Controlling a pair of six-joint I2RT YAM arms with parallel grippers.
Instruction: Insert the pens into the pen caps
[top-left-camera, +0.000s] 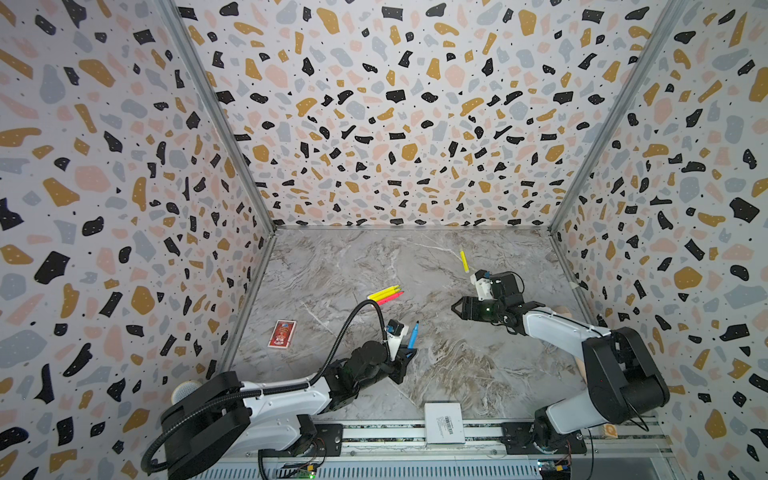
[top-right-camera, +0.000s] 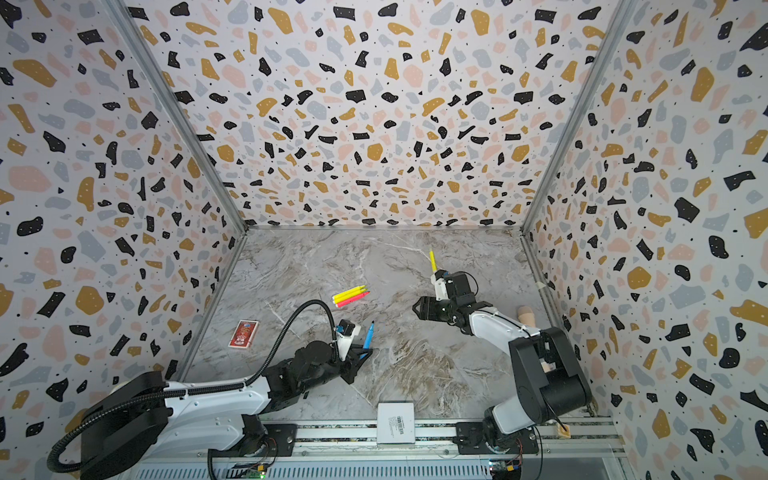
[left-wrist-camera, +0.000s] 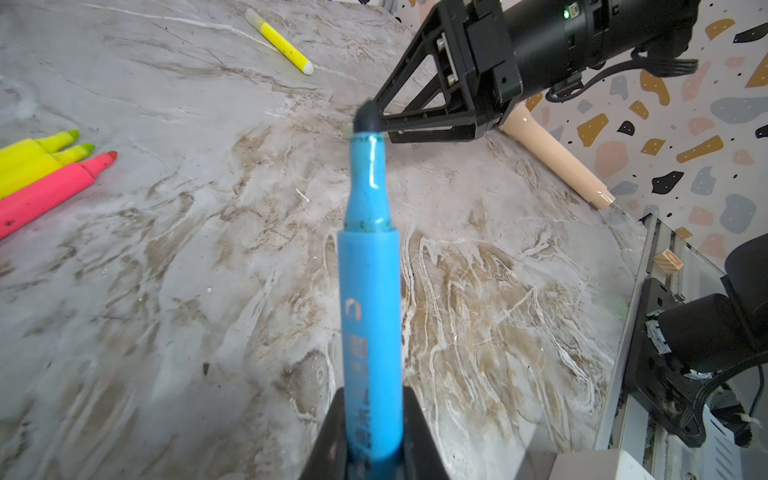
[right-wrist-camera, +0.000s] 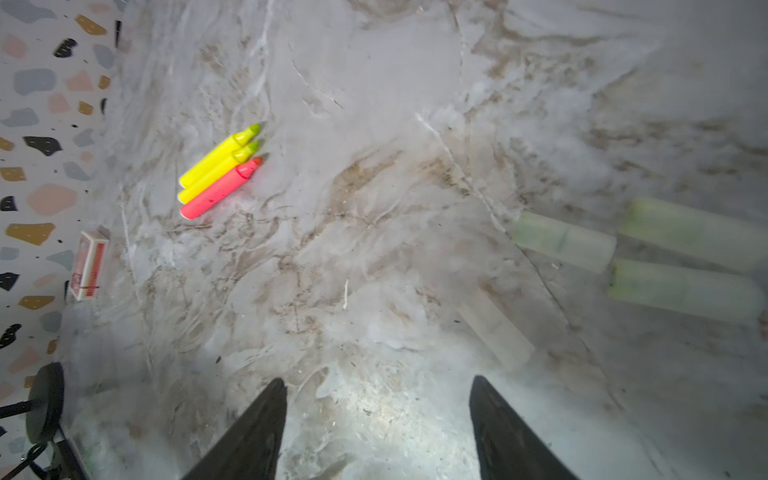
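The right claw (top-left-camera: 455, 310) needs a cap next. It should drop straight over one of the see-through caps (right-wrist-camera: 563, 245) on the surface (top-left-camera: 353, 257) and pinch its middle. Its jaws are wide apart and hold nothing. The left claw (top-left-camera: 408, 354) squeezes the blue pen (top-left-camera: 413, 336), bare tip up. The yellow pens (top-left-camera: 383, 291) and pink pen (top-left-camera: 390, 298) lie together nearby.

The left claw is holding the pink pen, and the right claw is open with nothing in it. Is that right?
Not quite. The left claw holds the blue pen, not the pink one. The pink pen lies on the table. The left wrist view shows it. The right claw is open with nothing in it.
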